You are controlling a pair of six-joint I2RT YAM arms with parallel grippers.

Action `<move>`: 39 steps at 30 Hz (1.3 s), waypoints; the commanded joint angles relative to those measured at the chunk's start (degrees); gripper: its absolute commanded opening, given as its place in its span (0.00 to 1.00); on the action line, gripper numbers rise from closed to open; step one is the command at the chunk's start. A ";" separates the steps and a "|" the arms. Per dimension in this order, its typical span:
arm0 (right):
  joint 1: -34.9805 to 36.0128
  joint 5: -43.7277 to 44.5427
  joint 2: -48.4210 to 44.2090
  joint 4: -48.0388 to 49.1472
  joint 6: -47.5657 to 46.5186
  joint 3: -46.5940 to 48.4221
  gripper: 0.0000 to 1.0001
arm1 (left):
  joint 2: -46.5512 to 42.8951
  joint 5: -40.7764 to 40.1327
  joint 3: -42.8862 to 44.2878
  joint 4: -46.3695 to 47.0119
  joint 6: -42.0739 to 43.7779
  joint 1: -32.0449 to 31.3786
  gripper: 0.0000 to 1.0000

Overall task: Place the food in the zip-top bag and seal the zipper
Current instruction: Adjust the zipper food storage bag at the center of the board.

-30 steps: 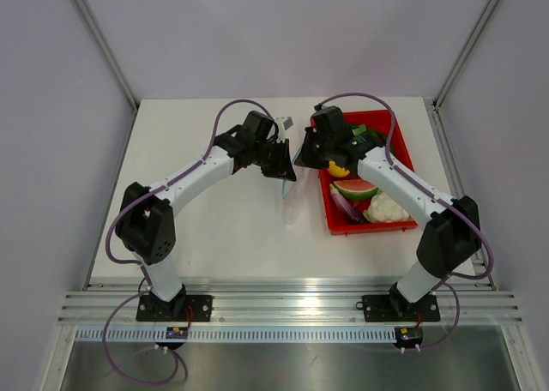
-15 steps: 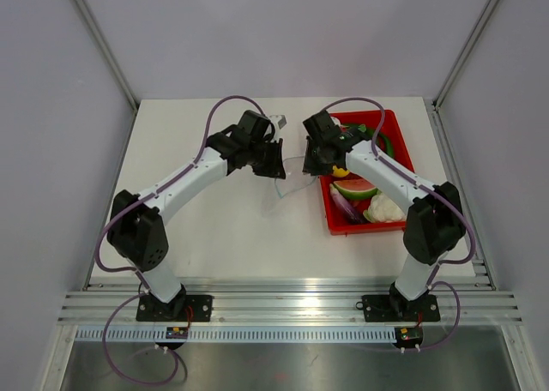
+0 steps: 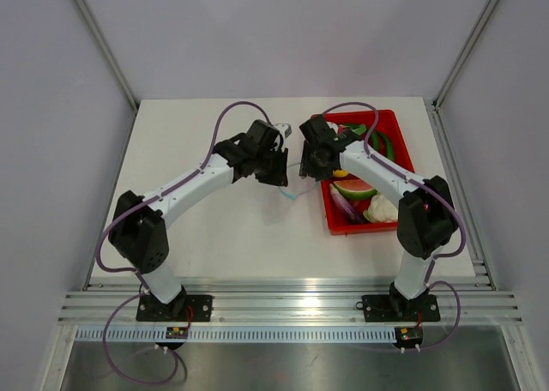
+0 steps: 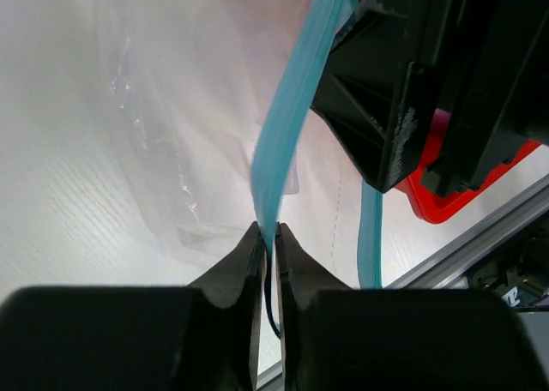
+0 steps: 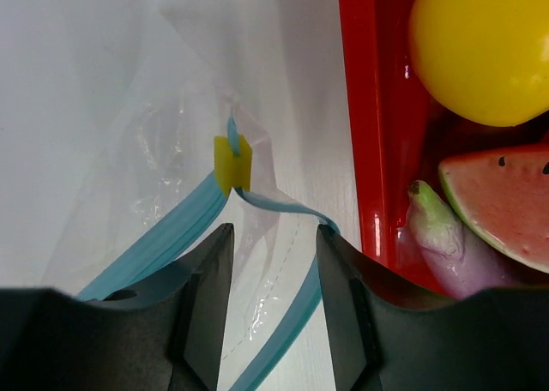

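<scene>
The clear zip-top bag (image 4: 171, 151) hangs from my left gripper (image 4: 268, 237), which is shut on its light-blue zipper (image 4: 292, 99). Seen from above, the bag (image 3: 292, 185) sags between my left gripper (image 3: 279, 168) and my right gripper (image 3: 307, 161). In the right wrist view my right gripper (image 5: 274, 237) stands open, jaws on either side of a loop of zipper (image 5: 171, 237), just short of the yellow slider (image 5: 232, 164). The food lies in the red tray (image 5: 360, 108): a round yellow fruit (image 5: 485, 48), a watermelon wedge (image 5: 506, 198) and a purple eggplant (image 5: 446, 237).
The red tray (image 3: 399, 225) sits at the right of the white table and also holds a white cauliflower piece (image 3: 383, 207) and a green piece (image 3: 382, 142). The right gripper's black body (image 4: 429, 74) is close in front of the left wrist camera.
My right gripper's jaws have opened and let go of the bag's edge. The bag now hangs from the left gripper only, and both wrists have shifted slightly.
</scene>
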 commanded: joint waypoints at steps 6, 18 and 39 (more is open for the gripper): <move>0.54 2.36 -0.51 3.05 0.83 -2.69 0.51 | -1.57 -2.25 -2.45 4.01 -1.27 -0.35 0.40; 0.63 0.08 -2.53 6.40 1.97 -5.51 0.51 | -0.95 -1.99 -2.27 4.19 -2.06 -0.35 0.00; 0.63 1.83 -4.82 6.67 1.19 -5.42 0.00 | -4.91 -14.89 5.88 -5.80 3.46 0.01 0.00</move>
